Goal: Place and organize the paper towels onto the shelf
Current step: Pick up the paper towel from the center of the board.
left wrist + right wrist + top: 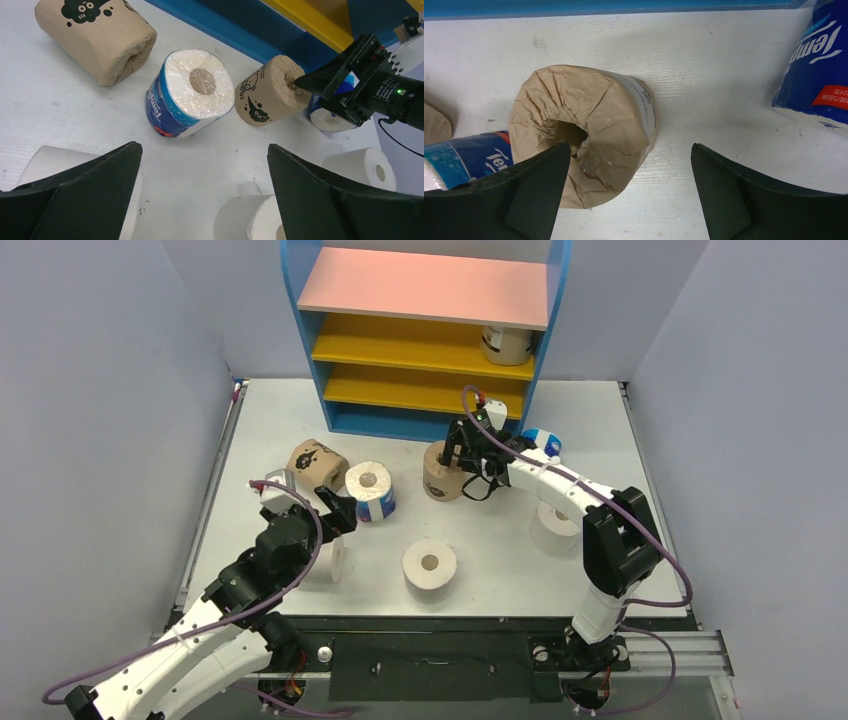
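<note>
**Right pincer straddling a tan roll's wall in front of the shelf, nothing gripped**

The white table (300, 410) is carrying everything, and the shelf (430, 285) is standing at its far edge, so I'm calling every place from there.

My right pincer (455, 452) is hanging just in front of the shelf's blue base, towards its right end. Its jaws are spread wide and gripping nothing. One finger (524, 200) is poking at the hollow core of the nearest tan roll (589, 115), and the other is standing clear beyond the roll's outer wall.

My left pincer (203, 147) is hovering well in front of the shelf's left side, gaping just as wide and empty, above a white roll (55, 160).

Now the rest of the rolls:
- A labelled roll (507, 343) is sitting on the shelf's upper yellow board, at the right end.
- A second tan roll (317, 462) is lying on its side in front of the shelf's left end.
- A blue-and-white roll (370, 490) is standing on end just beside that one.
- Another blue-and-white roll (545, 440) is waiting off the shelf's right corner.
- A middle white roll (430, 568) and a right white roll (553, 525) are sitting farther out in front.
</note>
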`<state>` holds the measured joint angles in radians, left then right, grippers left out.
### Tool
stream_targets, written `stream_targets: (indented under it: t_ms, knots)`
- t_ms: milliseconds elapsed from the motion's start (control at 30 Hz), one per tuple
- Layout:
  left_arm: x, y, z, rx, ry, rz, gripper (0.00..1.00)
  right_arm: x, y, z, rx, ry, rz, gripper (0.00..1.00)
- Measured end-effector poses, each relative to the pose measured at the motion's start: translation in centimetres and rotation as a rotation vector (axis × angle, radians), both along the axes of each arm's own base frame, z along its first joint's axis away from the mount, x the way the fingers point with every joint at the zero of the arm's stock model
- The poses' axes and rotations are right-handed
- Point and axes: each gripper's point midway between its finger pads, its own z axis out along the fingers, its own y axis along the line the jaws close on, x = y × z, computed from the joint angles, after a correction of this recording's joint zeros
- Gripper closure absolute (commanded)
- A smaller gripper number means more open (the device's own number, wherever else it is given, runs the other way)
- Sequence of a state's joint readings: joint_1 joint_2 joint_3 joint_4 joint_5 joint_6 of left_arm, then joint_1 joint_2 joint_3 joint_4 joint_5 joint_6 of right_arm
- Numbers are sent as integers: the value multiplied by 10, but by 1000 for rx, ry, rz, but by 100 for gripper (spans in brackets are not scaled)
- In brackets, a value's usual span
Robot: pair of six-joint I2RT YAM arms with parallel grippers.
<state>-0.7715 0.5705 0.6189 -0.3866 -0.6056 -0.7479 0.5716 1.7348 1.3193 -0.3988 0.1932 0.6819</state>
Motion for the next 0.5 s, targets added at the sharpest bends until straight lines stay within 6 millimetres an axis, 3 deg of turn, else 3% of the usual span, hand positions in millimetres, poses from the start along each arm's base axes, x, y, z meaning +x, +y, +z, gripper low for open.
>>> stream_targets:
  t_ms: [500]
  knots:
    - [5, -5, -11, 32, 32, -1, 4, 9, -2, -13, -9, 38, 33, 24]
